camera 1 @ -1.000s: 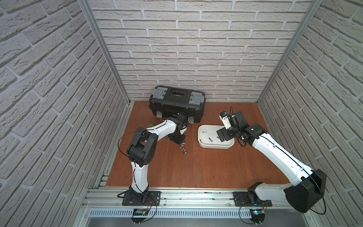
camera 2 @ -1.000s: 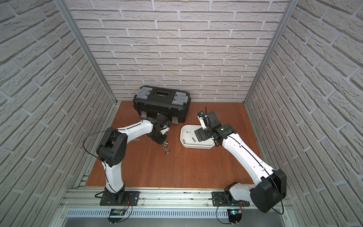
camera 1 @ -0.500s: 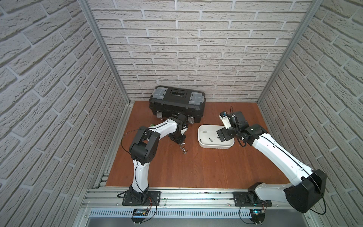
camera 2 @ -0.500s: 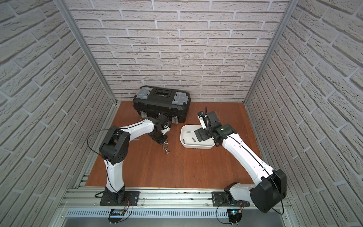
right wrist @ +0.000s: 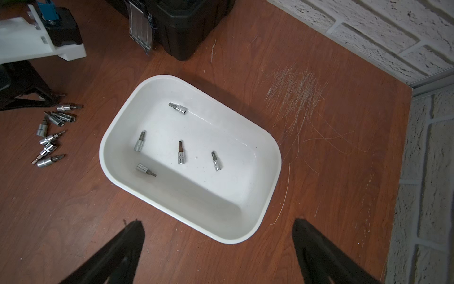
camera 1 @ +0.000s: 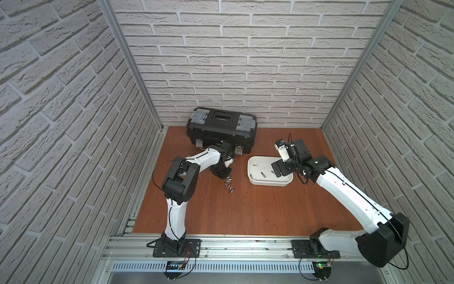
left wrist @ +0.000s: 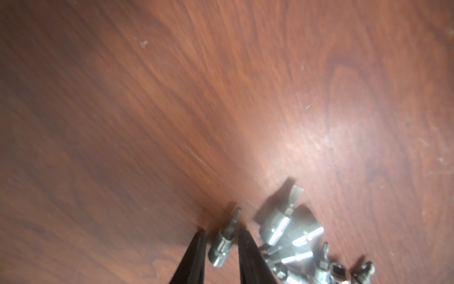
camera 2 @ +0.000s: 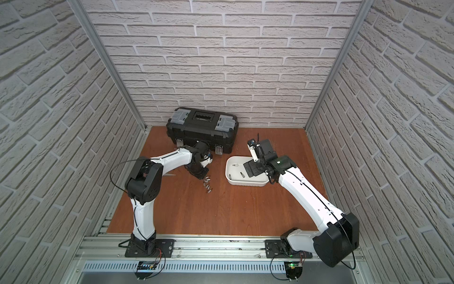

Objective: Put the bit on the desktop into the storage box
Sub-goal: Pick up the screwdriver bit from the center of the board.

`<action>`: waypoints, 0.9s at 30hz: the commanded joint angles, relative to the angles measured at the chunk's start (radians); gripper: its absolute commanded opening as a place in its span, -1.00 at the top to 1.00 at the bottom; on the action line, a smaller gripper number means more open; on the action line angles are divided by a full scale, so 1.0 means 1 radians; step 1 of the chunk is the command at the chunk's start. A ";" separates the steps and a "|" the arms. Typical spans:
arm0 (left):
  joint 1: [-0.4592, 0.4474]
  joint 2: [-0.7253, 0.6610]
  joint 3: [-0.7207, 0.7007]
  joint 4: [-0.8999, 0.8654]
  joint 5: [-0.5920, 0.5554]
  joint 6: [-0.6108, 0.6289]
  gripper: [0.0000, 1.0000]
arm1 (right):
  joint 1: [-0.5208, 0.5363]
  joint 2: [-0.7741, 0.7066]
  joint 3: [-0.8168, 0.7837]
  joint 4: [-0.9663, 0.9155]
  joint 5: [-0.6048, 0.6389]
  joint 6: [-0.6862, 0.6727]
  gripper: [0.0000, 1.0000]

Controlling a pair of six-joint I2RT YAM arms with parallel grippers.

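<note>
The left pincer (left wrist: 221, 229) is lowered to the bench (camera 1: 245, 209) at the far end of a cluster of loose bits (camera 1: 228, 184). This cluster lies left of the storage box (camera 1: 270, 183) and just in front of the black toolbox (camera 1: 221, 127).

In the left wrist view, we see its jaws set narrow on either side of one bit (left wrist: 221, 248), which lies flat on the wood. One finger (left wrist: 245, 246) meets the bit. A thin strip of bench shows between the bit and the opposite finger, so we read the jaws as not clamped.

The right pincer (right wrist: 217, 221) is spread wide and holds nothing. It hangs above the right part of the storage box, clear of it. Five bits (right wrist: 181, 153) lie scattered inside the box, well apart from one another.
</note>
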 commanded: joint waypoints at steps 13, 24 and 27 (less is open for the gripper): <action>0.009 -0.005 -0.029 0.020 0.002 0.000 0.72 | -0.010 -0.029 -0.018 0.020 0.020 0.008 -0.97; 0.007 -0.114 -0.065 0.054 -0.007 -0.030 0.86 | -0.039 -0.074 -0.060 0.040 0.058 0.050 -0.97; 0.006 -0.167 -0.074 0.060 0.003 -0.042 0.86 | -0.060 -0.098 -0.077 0.052 0.061 0.067 -0.97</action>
